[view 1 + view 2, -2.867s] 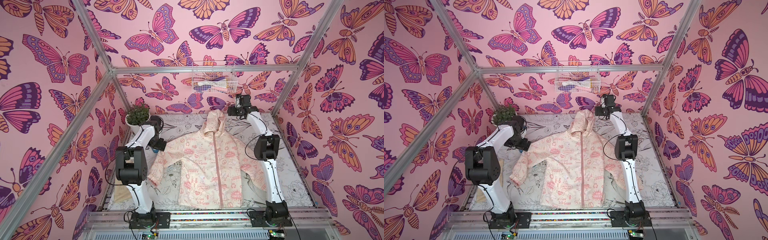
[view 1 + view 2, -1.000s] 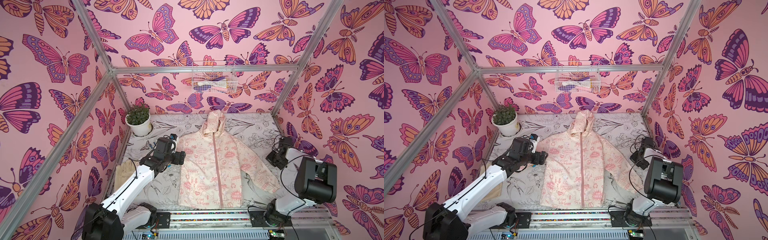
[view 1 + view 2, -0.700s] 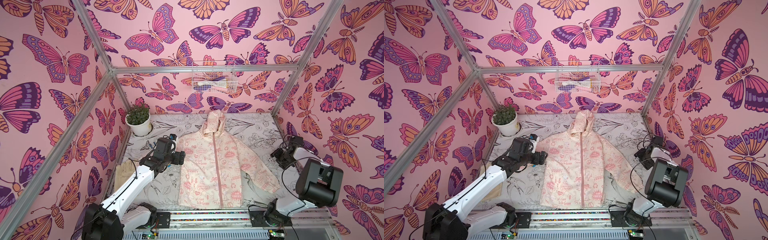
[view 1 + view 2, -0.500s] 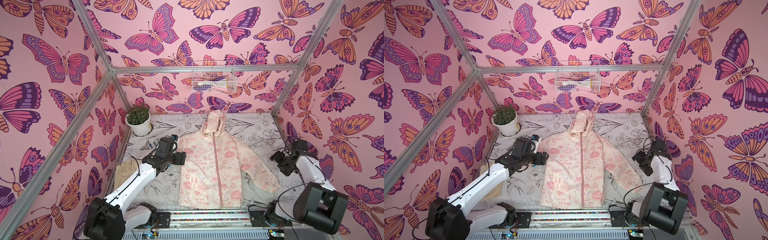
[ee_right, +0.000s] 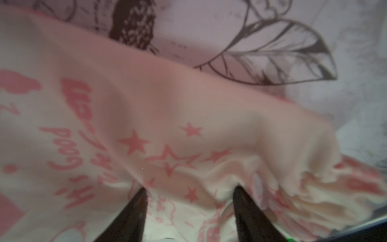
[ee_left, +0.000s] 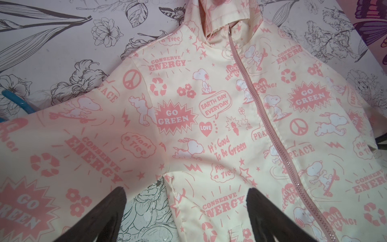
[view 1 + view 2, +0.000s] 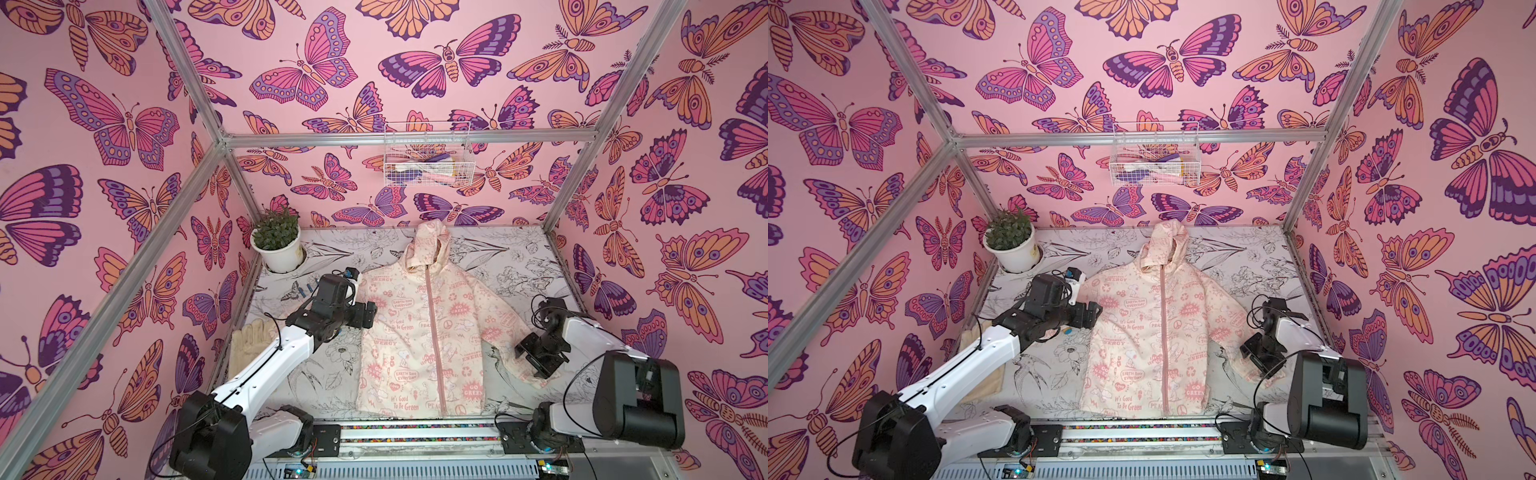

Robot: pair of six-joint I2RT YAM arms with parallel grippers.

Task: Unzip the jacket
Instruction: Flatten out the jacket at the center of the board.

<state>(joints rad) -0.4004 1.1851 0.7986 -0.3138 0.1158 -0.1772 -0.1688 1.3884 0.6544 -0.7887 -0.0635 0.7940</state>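
Top views both show 1 jacket [image 7: 419, 332], 1 glove [image 7: 249, 345].

Pink butterfly wallpaper [image 7: 124, 124] all round, aluminium frame posts [image 7: 407, 138], wire basket [image 7: 426, 156] on the back wall, potted plant [image 7: 277, 241] beyond the left hand [image 7: 368, 315], flower-sketched desk [image 7: 511, 266]

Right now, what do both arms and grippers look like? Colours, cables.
The left arm and right arm have white links, bulky black joint housings and loose black cables looping outside. The left gripper and right gripper are black, each with two tapered dark fingers. Both mount on a silver rail.
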